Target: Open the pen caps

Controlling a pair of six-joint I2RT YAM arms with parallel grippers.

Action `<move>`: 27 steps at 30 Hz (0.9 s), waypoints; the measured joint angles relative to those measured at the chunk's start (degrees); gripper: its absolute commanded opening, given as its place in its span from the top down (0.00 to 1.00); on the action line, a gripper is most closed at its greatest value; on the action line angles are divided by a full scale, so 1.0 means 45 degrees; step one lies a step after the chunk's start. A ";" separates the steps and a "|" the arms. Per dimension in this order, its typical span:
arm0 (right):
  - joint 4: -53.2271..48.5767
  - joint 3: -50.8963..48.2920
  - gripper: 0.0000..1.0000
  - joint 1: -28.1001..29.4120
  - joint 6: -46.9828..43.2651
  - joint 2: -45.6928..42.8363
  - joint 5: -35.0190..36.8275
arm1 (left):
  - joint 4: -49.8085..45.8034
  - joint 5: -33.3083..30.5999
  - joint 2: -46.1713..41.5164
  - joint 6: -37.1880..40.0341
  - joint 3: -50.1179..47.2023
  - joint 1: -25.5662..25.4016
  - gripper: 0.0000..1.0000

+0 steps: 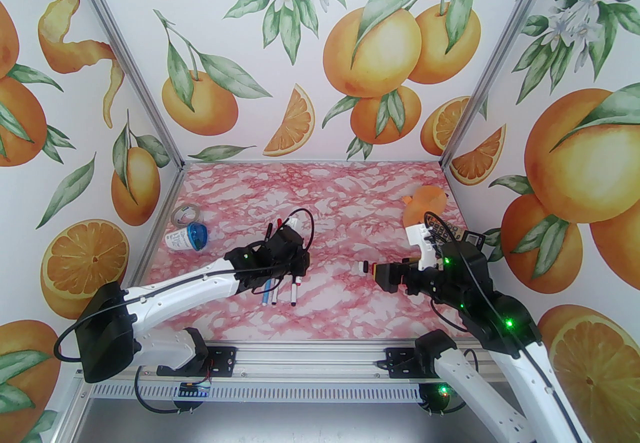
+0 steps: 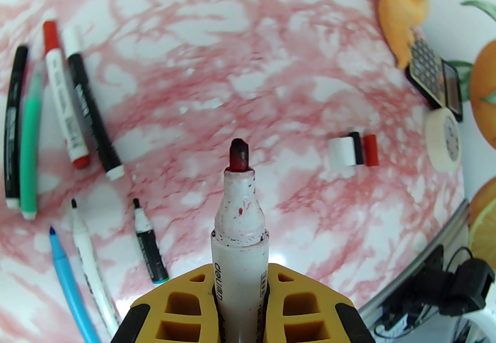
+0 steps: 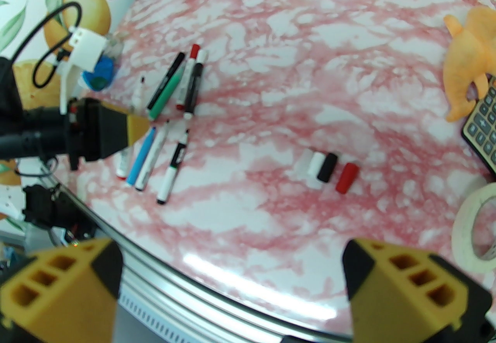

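My left gripper (image 2: 240, 283) is shut on a white-barrelled pen (image 2: 238, 213) whose stained red tip is bare and points away from the wrist. Three loose pen caps lie side by side on the table: white (image 3: 316, 163), black (image 3: 327, 168) and red (image 3: 347, 178). My right gripper (image 3: 232, 295) hangs open above the near edge, just in front of those caps (image 1: 361, 267), with nothing between its fingers. To the left lie several capped pens (image 2: 64, 101) and three uncapped ones (image 2: 149, 244). In the top view the left gripper (image 1: 285, 253) hovers over these pens.
An orange toy (image 1: 425, 203), a calculator (image 3: 482, 128) and a roll of white tape (image 3: 474, 233) sit at the right. A blue-lidded jar (image 1: 189, 237) and a clear tape roll (image 1: 186, 215) lie at the back left. Pink marble table (image 1: 350, 191) stretches behind.
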 measured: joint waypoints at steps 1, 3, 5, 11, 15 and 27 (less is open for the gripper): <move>-0.0039 -0.0015 0.00 0.0000 0.0000 -0.0049 0.0005 | 0.0117 -0.0049 0.0044 -0.0194 -0.0087 -0.0063 0.95; -0.0049 -0.0058 0.00 0.0005 0.0010 -0.0087 0.0053 | 0.0340 -0.0083 0.0233 -0.0593 -0.0204 -0.0233 0.95; -0.0068 -0.0087 0.00 0.0005 0.0053 -0.0087 0.0112 | 0.0612 -0.0078 0.0588 -0.0865 -0.0238 -0.0408 0.95; -0.0126 -0.0107 0.00 0.0175 0.0146 -0.0092 0.0325 | 0.1088 0.0141 0.1792 -0.1180 -0.0248 -0.0656 0.95; -0.0126 -0.0107 0.00 0.0277 0.0189 -0.0102 0.0423 | 0.1073 0.0151 0.2283 -0.1277 -0.0248 -0.0661 0.93; -0.0136 -0.0126 0.00 0.0505 0.0306 -0.0175 0.0816 | 0.0131 0.0010 0.3852 -0.1263 0.0117 -0.0661 0.92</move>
